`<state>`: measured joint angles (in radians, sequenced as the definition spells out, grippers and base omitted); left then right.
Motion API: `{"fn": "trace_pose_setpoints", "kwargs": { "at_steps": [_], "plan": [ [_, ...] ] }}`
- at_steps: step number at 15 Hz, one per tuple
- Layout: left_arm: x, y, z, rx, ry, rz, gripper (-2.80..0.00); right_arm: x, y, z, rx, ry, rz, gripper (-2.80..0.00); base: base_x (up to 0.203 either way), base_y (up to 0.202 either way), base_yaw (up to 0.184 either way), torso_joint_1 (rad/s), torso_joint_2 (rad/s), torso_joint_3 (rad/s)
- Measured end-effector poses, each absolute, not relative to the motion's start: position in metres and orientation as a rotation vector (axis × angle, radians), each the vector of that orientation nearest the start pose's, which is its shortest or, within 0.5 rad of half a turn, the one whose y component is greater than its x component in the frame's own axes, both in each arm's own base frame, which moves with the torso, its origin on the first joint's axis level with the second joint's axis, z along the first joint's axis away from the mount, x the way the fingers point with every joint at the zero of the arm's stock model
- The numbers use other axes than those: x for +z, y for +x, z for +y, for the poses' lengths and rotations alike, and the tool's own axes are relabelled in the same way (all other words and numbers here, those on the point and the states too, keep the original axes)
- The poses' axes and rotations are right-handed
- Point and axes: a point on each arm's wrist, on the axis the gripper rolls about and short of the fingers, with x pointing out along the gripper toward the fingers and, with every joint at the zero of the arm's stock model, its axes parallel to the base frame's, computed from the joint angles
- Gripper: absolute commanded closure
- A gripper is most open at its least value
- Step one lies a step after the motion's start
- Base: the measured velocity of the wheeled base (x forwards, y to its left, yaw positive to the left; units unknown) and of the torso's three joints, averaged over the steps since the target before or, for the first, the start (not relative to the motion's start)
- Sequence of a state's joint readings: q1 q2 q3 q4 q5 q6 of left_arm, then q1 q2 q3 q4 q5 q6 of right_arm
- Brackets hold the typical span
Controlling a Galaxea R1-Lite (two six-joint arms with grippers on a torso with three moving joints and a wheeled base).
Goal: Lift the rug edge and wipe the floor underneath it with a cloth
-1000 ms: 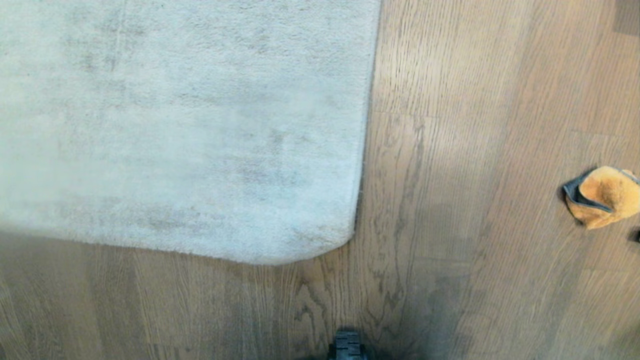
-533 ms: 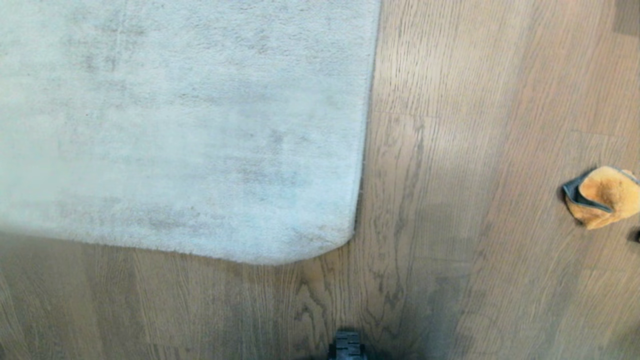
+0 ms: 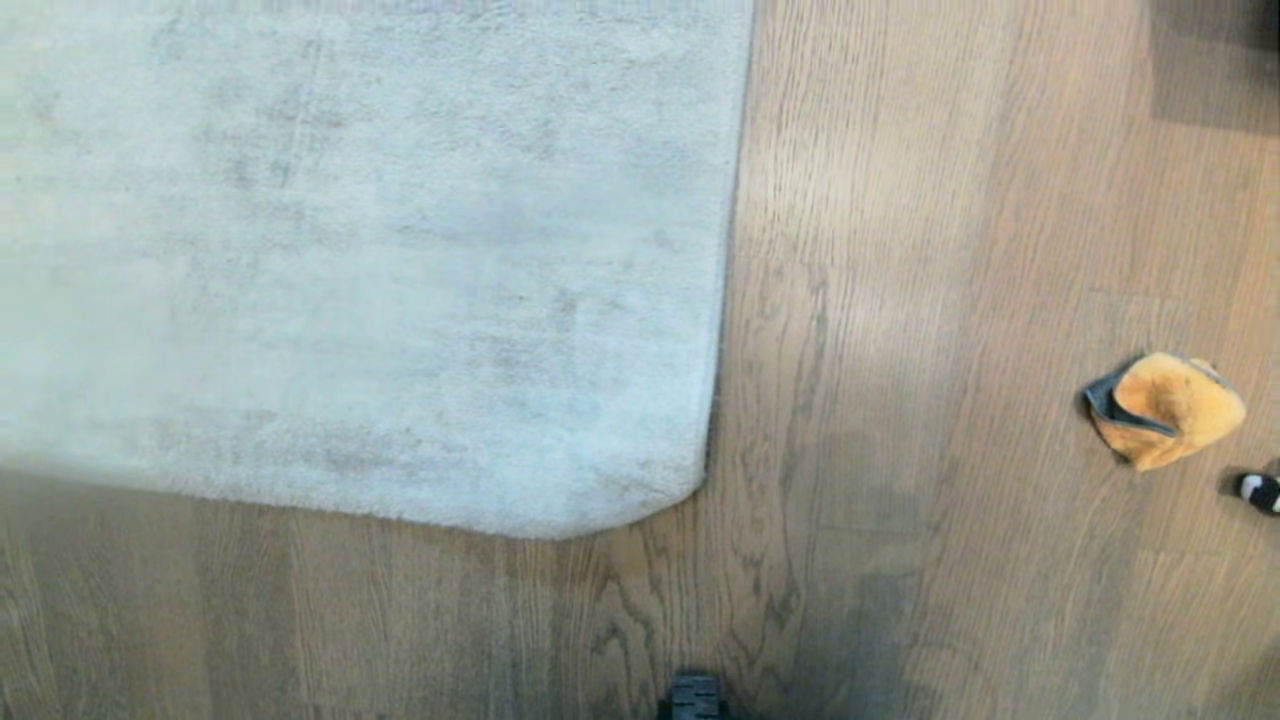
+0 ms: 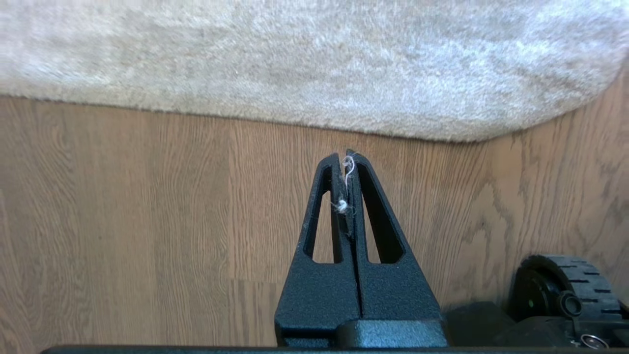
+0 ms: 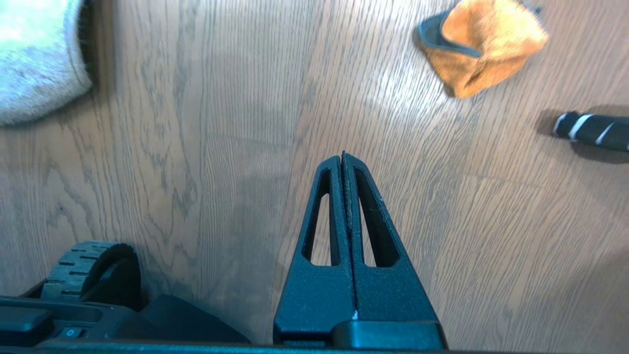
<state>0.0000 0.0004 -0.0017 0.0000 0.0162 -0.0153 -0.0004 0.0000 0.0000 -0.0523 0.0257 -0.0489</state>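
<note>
Now the rug edge (image 3: 640, 505) is seen lying flat on the floor (image 3: 900, 300), the cloth (image 3: 1165, 408) well apart rightward and fuller in the shifted head view, while left gripper (image 4: 345, 157) and right gripper (image 5: 342, 156) are held pressed together, empty.

My view has tipped since a moment ago; nothing on the floor (image 3: 900, 300) has itself moved. The cloth (image 3: 1165, 408), ahead and a little to the right of my right pincer (image 5: 343, 156), now shows whole, where before the picture's edge cut it. The black-and-white striped thing (image 3: 1262, 492) just beyond it, only a dark speck earlier, now shows its bands. The dark patch (image 3: 1215, 60) in the far corner has grown. The rug corner (image 3: 640, 490), ahead of my left pincer (image 4: 344, 156), sits slightly lower in view, and my wheel (image 3: 694, 697) shows less.
</note>
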Motion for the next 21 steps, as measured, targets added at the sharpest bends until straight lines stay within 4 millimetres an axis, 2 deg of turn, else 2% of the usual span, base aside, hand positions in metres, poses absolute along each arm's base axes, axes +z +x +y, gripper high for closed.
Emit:
{"fn": "trace_pose_setpoints", "kwargs": {
  "at_steps": [21],
  "plan": [
    [0.0759,-0.0229,0.0003,0.015,-0.015,-0.001,0.0,0.0809,-0.0229,0.0006,0.024,-0.049,-0.053,0.0,0.0,0.0,0.0,0.002,0.0,0.203]
  ]
}}
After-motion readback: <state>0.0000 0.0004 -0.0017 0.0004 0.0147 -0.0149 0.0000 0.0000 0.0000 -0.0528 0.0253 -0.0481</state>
